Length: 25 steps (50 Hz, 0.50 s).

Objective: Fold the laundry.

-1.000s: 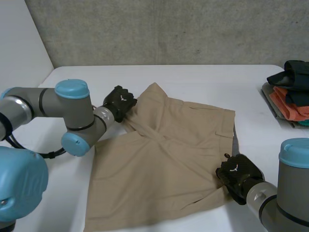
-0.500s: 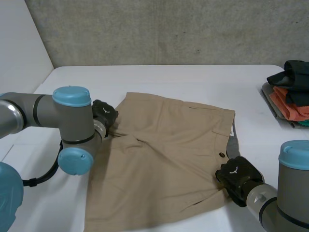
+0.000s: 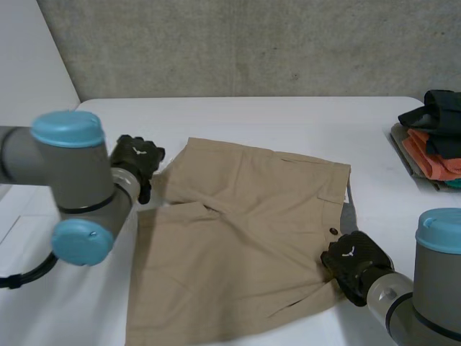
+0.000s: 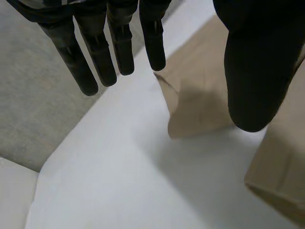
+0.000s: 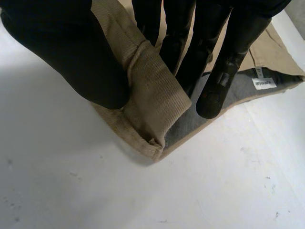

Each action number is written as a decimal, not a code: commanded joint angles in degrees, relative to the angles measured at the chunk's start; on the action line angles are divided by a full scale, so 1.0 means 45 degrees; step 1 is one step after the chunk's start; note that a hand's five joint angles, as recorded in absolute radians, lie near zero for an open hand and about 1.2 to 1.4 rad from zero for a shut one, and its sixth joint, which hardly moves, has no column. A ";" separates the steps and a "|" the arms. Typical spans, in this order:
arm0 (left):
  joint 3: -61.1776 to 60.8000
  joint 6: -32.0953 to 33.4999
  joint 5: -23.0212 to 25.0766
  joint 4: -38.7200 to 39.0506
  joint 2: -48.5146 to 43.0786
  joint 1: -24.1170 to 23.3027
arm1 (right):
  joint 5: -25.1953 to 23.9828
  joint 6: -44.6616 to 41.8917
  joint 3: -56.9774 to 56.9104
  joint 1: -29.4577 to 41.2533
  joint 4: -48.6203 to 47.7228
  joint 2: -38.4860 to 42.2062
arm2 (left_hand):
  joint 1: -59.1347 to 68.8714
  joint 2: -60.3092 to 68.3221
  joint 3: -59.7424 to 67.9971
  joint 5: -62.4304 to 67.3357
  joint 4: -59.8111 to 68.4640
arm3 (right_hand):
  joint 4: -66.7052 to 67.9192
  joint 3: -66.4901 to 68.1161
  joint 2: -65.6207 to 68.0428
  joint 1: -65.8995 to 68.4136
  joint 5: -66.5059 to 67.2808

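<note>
Lying mid-frame on the white table (image 3: 288, 122), the tan shorts (image 3: 245, 238) are pinched at their lower-right edge by the right hand (image 3: 354, 263); left hand (image 3: 137, 160) hovers open and empty by their upper-left corner.

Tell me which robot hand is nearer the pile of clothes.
Right. The right robot hand pinches the shorts' edge on the pile's side of the table; the left robot hand is open beyond the shorts' opposite edge.
</note>
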 commanded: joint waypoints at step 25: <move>-0.8980 -0.4183 0.2690 -0.2510 0.6667 -0.0433 | -0.0226 0.3826 -0.0835 -0.1213 -0.0284 -0.0014 | 0.0392 0.0499 0.0428 0.0665 0.0633 | 0.2602 0.2634 0.2710 0.5094 0.2748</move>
